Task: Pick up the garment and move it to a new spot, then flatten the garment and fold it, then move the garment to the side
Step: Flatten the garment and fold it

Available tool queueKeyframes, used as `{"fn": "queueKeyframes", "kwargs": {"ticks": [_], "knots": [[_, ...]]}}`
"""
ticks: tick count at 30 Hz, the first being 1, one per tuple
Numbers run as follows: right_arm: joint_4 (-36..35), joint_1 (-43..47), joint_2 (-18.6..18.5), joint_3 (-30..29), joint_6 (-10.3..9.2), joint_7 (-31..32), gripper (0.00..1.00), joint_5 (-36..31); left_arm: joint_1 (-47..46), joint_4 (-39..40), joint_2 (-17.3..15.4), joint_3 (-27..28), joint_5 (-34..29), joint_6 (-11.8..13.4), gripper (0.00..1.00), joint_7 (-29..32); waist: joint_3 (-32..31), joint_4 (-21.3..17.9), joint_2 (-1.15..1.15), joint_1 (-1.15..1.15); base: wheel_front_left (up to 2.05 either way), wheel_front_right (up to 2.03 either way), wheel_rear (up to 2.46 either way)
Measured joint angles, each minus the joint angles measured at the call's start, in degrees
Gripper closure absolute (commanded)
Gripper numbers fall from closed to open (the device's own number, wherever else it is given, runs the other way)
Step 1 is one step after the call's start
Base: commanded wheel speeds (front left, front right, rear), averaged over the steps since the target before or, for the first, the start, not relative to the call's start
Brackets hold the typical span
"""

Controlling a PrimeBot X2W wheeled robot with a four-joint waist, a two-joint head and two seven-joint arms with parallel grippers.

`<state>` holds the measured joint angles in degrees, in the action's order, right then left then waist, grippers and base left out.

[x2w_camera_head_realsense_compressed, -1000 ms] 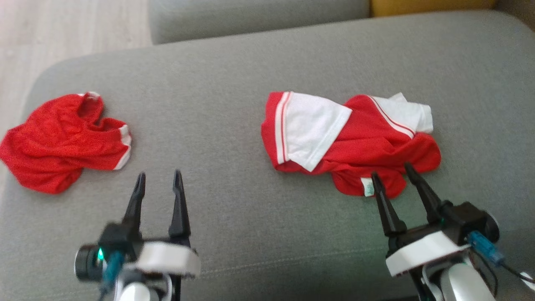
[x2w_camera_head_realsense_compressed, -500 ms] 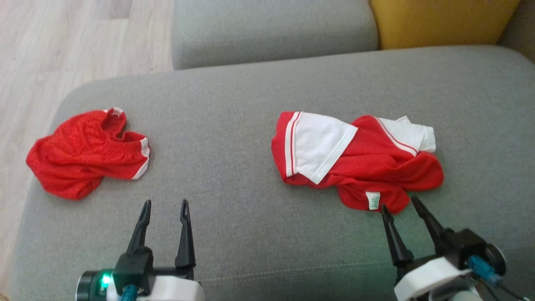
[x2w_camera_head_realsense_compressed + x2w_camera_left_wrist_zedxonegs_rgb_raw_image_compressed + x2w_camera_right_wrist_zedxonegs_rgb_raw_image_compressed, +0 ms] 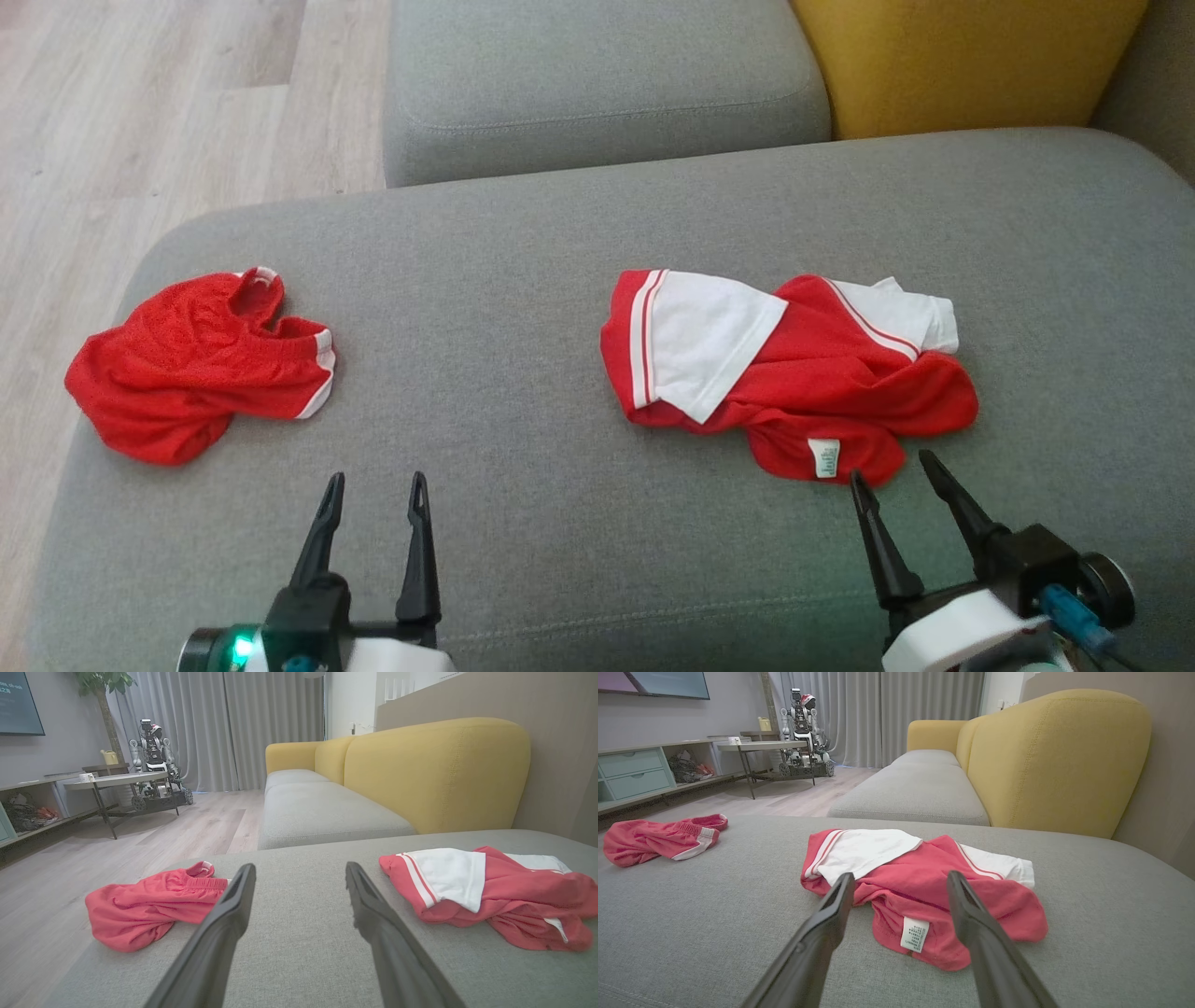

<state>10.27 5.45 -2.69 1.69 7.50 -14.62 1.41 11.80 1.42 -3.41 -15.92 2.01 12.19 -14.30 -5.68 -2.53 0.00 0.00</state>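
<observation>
A crumpled red and white garment lies on the grey sofa seat, right of centre, its white label facing me. It also appears in the right wrist view and the left wrist view. A second red garment with white trim lies bunched near the seat's left edge. My right gripper is open, its tips just short of the red and white garment's near hem, holding nothing. My left gripper is open over bare cushion between the two garments.
A second grey seat cushion and a yellow backrest lie beyond. Wooden floor drops off past the seat's left edge. Across the room stand a low table and another robot.
The head camera has tilted, so the whole picture shifted and more of the far cushions shows. Both grippers sit lower in the picture and stay open. The garments lie as before.
</observation>
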Motion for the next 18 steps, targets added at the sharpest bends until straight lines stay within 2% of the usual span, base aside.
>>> {"fn": "queueKeyframes", "kwargs": {"ticks": [15, 18], "knots": [[-0.21, 0.29, 0.01, 0.21, 0.0, 0.0, 0.0, 0.0, 1.33, -2.66, 0.0, 0.01, 0.18, -0.21, 0.0, 0.0, -0.69, 0.33, 0.0, 0.0, 0.0, 0.0, 0.0], [-0.24, 0.38, 0.01, 0.77, 0.0, 0.0, 0.0, 0.0, 1.27, -6.78, -0.01, -0.37, 1.18, -2.18, 0.0, 0.0, -0.62, -0.35, 0.0, 0.0, 0.0, 0.0, 0.0]]}}
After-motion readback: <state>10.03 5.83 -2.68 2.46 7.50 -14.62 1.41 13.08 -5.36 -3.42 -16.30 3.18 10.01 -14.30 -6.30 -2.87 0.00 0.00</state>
